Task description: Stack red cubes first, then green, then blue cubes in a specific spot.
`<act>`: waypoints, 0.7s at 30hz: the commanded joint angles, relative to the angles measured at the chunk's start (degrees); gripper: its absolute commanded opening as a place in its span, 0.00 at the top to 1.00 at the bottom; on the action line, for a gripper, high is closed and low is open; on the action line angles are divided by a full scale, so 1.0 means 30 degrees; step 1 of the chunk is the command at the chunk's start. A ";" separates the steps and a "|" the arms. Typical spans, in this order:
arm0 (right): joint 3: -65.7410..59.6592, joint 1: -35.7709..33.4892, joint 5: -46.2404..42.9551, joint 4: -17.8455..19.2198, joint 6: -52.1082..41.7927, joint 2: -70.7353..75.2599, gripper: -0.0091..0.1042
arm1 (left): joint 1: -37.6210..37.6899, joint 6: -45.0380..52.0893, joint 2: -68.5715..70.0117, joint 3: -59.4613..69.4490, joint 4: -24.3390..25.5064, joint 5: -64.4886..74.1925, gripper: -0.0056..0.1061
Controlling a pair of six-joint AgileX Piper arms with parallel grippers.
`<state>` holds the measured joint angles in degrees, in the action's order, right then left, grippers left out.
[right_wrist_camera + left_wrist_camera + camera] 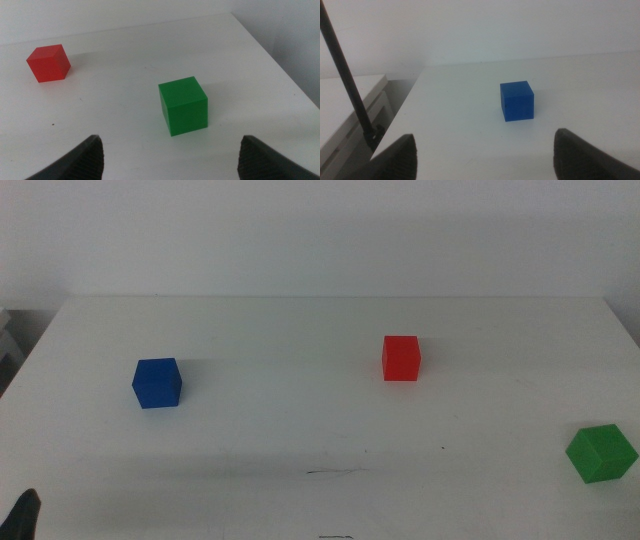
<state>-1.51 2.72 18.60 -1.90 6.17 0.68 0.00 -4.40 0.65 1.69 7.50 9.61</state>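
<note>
Both pincers are held spread and empty: left gripper [485, 152] faces the blue cube [517, 101], right gripper [170, 157] faces the green cube [183, 105], red cube [48, 62] beyond, ready for picking.

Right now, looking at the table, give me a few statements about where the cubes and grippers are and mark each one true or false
1. The red cube sits on top of the green cube. False: they stand apart, each on the table.
2. The blue cube stands alone on the table's left part in the middle view. True.
3. The left gripper is shut on the blue cube. False: its jaws are wide open, the cube lying beyond them.
4. The right gripper is open, with the green cube ahead of it. True.
5. No cube rests on the thin dark line. True.
</note>
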 commanded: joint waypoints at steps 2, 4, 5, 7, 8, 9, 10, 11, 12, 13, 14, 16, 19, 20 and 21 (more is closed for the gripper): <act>0.0182 0.0153 -0.1915 0.0090 -0.0642 0.0295 0.23 | 0.0000 -0.0184 0.0502 -0.0048 -0.0021 -0.1478 0.11; 0.0182 0.0153 -0.2715 0.0090 -0.1182 0.0295 0.19 | 0.0000 -0.0184 0.0502 -0.0048 -0.0021 -0.1478 0.11; 0.0182 0.0153 -0.3211 0.0090 -0.1512 0.0295 0.17 | 0.0000 -0.0184 0.0502 -0.0048 -0.0021 -0.1478 0.11; 0.0182 0.0153 -0.4102 0.0090 -0.2055 0.0295 0.11 | 0.0000 -0.0184 0.0502 -0.0048 -0.0021 -0.1478 0.11; 0.0182 0.0153 -0.4500 0.0090 -0.2055 0.0295 0.09 | 0.0000 -0.0184 0.0502 -0.0048 -0.0021 -0.1478 0.11; 0.0182 0.0153 -0.4771 0.0090 -0.2166 0.0295 0.09 | 0.0000 -0.0184 0.0502 -0.0048 -0.0021 -0.1478 0.11; 0.0182 0.0153 -0.4998 0.0090 -0.2185 0.0295 0.09 | 0.0000 -0.0184 0.0502 -0.0048 -0.0021 -0.1478 0.11; 0.0182 0.0153 -0.5121 0.0090 -0.2276 0.0295 0.09 | 0.0000 -0.0184 0.0502 -0.0048 -0.0021 -0.1478 0.11; 0.0182 0.0153 -0.5121 0.0090 -0.2379 0.0295 0.09 | 0.0000 -0.0184 0.0502 -0.0048 -0.0021 -0.1478 0.11; 0.0182 0.0153 -0.5088 0.0090 -0.2493 0.0295 0.09 | 0.0000 -0.0184 0.0502 -0.0048 -0.0021 -0.1478 0.11; 0.0182 0.0153 -0.5046 0.0090 -0.2537 0.0295 0.09 | 0.0000 -0.0184 0.0502 -0.0048 -0.0021 -0.1478 0.11; 0.0182 0.0153 -0.5120 0.0079 -0.2494 0.0295 0.09 | 0.0000 -0.0184 0.0502 -0.0048 -0.0021 -0.1478 0.11; 0.0182 0.0153 -0.5078 0.0089 -0.2514 0.0295 0.09 | 0.0000 -0.0184 0.0502 -0.0048 -0.0021 -0.1478 0.11; 0.0182 0.0153 -0.5078 0.0089 -0.2514 0.0295 0.09 | 0.0000 -0.0184 0.0502 -0.0048 -0.0021 -0.1478 0.11; 0.0282 0.0153 -0.5035 -0.0141 -0.2500 0.0271 0.09 | 0.0000 -0.0184 0.0502 -0.0048 -0.0021 -0.1478 0.11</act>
<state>-1.51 2.72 7.88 -2.13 -0.69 0.68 0.00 -4.45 0.65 1.69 7.50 9.57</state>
